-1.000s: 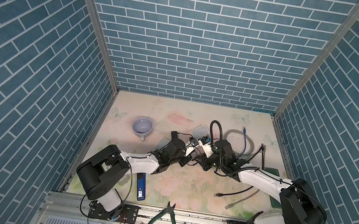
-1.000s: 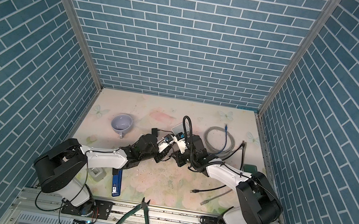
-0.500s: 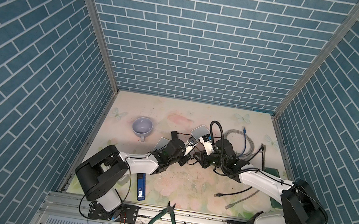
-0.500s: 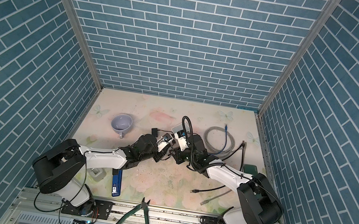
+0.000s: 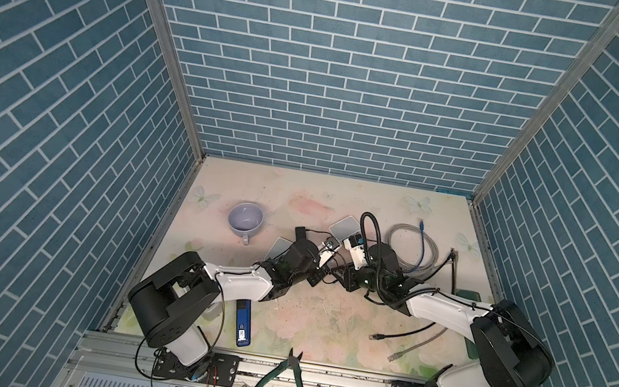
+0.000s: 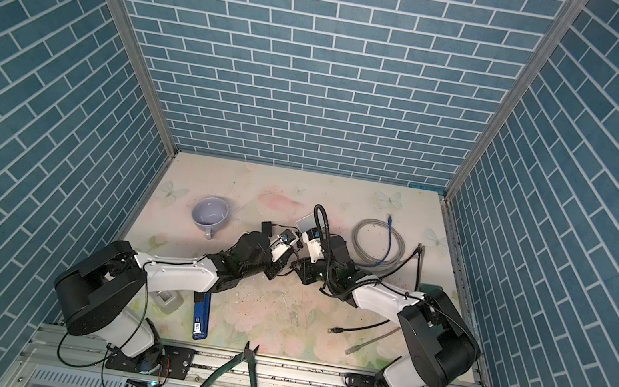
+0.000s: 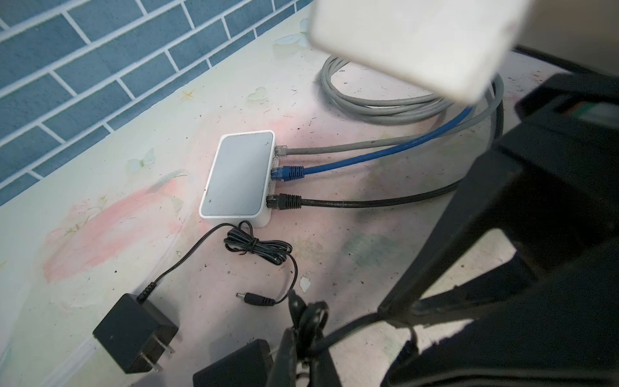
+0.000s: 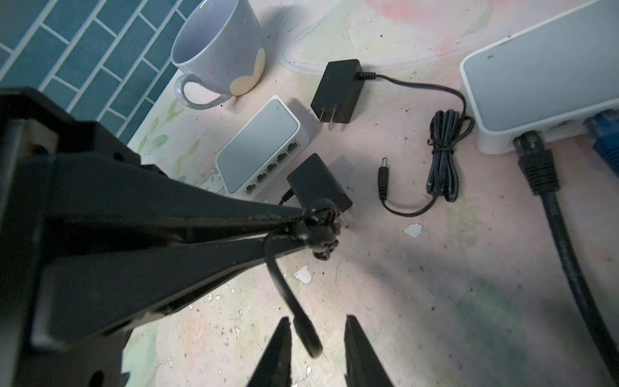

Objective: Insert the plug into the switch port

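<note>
The floral tabletop [image 5: 321, 318] carries everything, and I place it all from the cabled switch [image 7: 237, 174], a white box with grey, blue and black network cables plugged into one side. My two arms meet near that switch, on its side toward the front rail. My left gripper [image 8: 307, 221] is pressed together on the bundled black cord [image 8: 321, 234] of a power adapter. My right gripper [image 8: 317, 326] stands just beside it with its fingers apart. The grey cable coil [image 5: 411, 244] lies near the cabled switch, out along its cables. The lilac mug [image 5: 245, 219] stands well apart from that switch, on the side away from the cables. A bare switch [image 8: 261, 147] lies between the mug and the cabled switch. The adapter [image 8: 316, 182] whose cord I hold lies just beside the bare switch. A second adapter [image 8: 336, 90] lies nearby, and its loose barrel plug [image 8: 382, 179] rests on the tabletop near the cabled switch. The plug [image 8: 307, 336] hangs on a short run of cord below my left gripper. It sits between my right gripper's fingers, apart from the cabled switch and not yet in a port. I cannot tell whether either finger touches it.
</note>
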{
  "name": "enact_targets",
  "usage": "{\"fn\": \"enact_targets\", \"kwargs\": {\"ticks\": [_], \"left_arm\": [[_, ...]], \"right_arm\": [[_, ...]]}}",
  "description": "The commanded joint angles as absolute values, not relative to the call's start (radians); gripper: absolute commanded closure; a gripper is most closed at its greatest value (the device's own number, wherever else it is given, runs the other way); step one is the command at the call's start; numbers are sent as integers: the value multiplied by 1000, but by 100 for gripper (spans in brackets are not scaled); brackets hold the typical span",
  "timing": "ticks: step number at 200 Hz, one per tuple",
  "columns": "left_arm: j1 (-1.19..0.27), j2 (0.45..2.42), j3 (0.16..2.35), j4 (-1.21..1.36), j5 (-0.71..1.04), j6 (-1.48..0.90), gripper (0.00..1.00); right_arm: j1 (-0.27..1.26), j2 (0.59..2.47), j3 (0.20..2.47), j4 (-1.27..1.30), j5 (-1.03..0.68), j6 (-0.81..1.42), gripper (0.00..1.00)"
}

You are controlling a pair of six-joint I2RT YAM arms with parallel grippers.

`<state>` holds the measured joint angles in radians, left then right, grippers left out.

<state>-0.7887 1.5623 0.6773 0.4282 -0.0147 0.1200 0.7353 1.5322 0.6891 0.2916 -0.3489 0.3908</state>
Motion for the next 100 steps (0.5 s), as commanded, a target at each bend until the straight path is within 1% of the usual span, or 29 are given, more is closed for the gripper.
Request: {"fn": "enact_targets", "kwargs": {"ticks": [1,52,75,100], "left_arm": [[-788,1533,666,428,-23,106,99],[-788,1524,665,426,-29,109,99],[-788,1528,666,424,-33,110,99],[-788,1529,665,420,-47,109,97]], "right_arm": [[741,1555,683,346,-365,439,73],[740,1572,693,358,-380,445,80],[741,1574,698,360,-391,445,88],[741,1569,698,363,-394,445,94]]}}
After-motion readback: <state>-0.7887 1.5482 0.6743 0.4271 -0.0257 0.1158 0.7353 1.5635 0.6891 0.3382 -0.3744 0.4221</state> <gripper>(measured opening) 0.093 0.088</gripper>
